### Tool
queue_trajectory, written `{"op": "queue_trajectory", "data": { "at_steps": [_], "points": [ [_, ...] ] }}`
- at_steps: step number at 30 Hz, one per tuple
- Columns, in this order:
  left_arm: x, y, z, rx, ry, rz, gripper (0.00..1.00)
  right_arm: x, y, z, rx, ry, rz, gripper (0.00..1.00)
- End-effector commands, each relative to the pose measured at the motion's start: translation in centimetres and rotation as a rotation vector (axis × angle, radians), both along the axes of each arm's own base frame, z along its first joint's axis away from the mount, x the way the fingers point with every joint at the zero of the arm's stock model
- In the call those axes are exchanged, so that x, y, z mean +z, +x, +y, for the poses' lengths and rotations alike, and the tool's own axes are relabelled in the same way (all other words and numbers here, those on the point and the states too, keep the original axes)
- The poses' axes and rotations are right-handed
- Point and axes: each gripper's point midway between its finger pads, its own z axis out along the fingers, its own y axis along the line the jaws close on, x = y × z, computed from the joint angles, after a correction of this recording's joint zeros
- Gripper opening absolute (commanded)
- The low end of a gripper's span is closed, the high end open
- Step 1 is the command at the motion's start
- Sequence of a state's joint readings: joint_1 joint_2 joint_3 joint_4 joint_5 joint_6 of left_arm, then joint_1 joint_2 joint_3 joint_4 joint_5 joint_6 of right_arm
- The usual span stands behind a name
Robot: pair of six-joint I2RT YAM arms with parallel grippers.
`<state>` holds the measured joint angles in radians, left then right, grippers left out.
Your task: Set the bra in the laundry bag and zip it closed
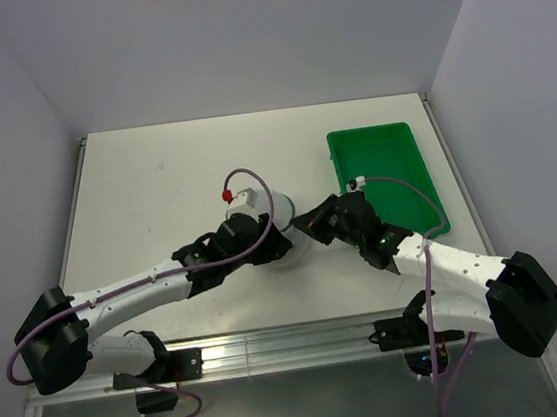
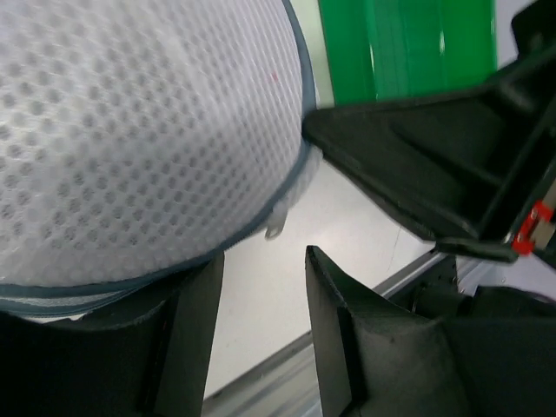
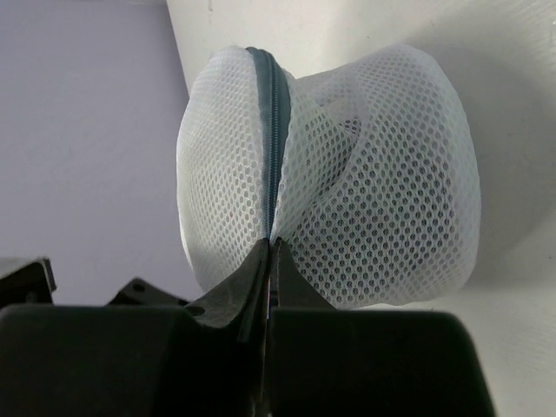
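The laundry bag (image 3: 365,174) is a puffed white mesh pouch with a dark zipper (image 3: 274,130) down its seam. It lies near the table's middle (image 1: 288,217). My right gripper (image 3: 271,241) is shut on the zipper seam at the bag's near end, and reaches the bag from the right (image 1: 306,223). My left gripper (image 2: 264,254) is open just below the bag's rounded zipper edge (image 2: 130,130), with only bare table between its fingers. A small zipper pull (image 2: 274,231) hangs above the gap. The bra does not show in any view.
A green plastic tray (image 1: 383,156) stands at the right back of the table, just behind my right gripper, and shows in the left wrist view (image 2: 408,43). The metal rail of the near table edge (image 2: 408,274) runs close below the left fingers.
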<state>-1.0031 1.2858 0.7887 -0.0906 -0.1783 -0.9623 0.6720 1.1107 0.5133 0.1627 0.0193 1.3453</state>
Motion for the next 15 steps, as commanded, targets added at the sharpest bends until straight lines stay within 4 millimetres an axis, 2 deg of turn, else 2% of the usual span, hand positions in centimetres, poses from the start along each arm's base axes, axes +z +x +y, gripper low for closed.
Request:
{"op": "queue_trajectory", "data": {
  "at_steps": [1, 7, 15],
  "points": [
    [2.3, 1.8, -1.0, -0.021, -0.109, -0.062, 0.49, 0.9, 0.1, 0.0, -0.011, 0.024, -0.033, 0.00],
    [2.6, 3.3, -1.0, -0.027, -0.149, -0.071, 0.48, 0.9, 0.0, 0.0, -0.010, 0.023, -0.034, 0.00],
    [3.0, 3.5, -2.0, -0.066, -0.182, -0.059, 0.42, 0.5, -0.1, 0.0, -0.005, 0.018, -0.027, 0.00]
  ]
}}
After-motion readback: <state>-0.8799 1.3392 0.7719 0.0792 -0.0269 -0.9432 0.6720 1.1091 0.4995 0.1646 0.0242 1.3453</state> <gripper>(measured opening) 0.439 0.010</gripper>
